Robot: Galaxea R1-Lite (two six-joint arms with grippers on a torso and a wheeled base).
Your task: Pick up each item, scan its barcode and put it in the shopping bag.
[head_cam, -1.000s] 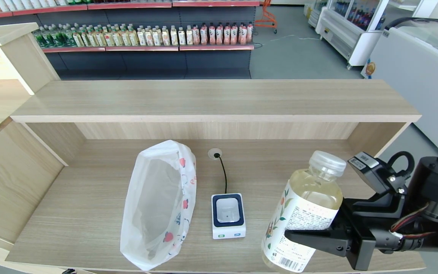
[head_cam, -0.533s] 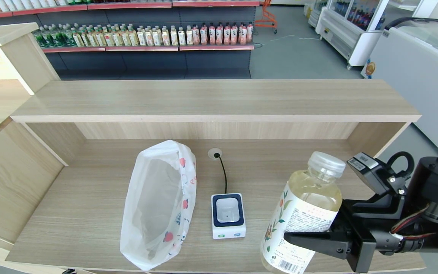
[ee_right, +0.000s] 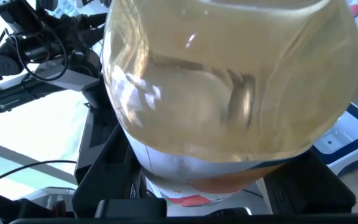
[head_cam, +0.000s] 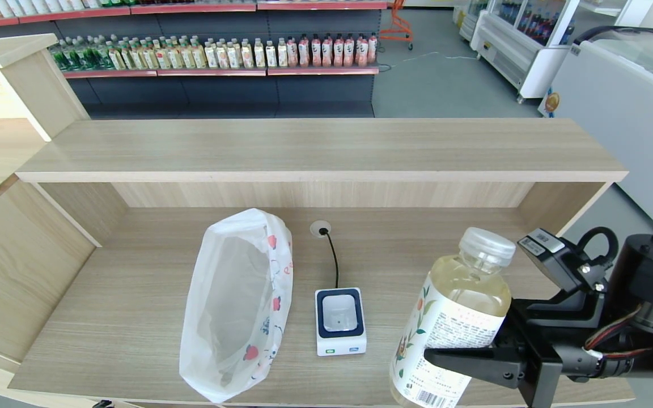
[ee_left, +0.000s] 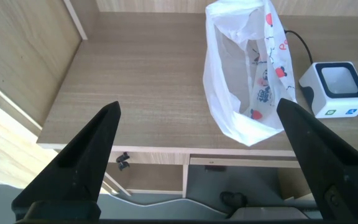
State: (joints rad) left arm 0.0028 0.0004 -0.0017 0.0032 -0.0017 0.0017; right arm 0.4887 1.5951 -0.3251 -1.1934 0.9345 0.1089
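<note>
Head view: the bottle (head_cam: pixel 456 317) had barely moved since a second ago, pinched in the right gripper's (head_cam: pixel 465 348) fingers, right of the scanner (head_cam: pixel 340 320); its barcode was cut off. Left wrist view: the left gripper's (ee_left: pixel 197 109) fingers stood spread near the shopping bag (ee_left: pixel 238 74). Right wrist view: the bottle (ee_right: pixel 229 93) hid the fingertips.

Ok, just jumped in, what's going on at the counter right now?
The right gripper is shut on a bottle of pale yellow drink, held upright above the counter, to the right of the scanner and not over it. The shopping bag lies open on the scanner's other side, with nothing visible inside. The left gripper hangs open near the counter's front edge.
</note>
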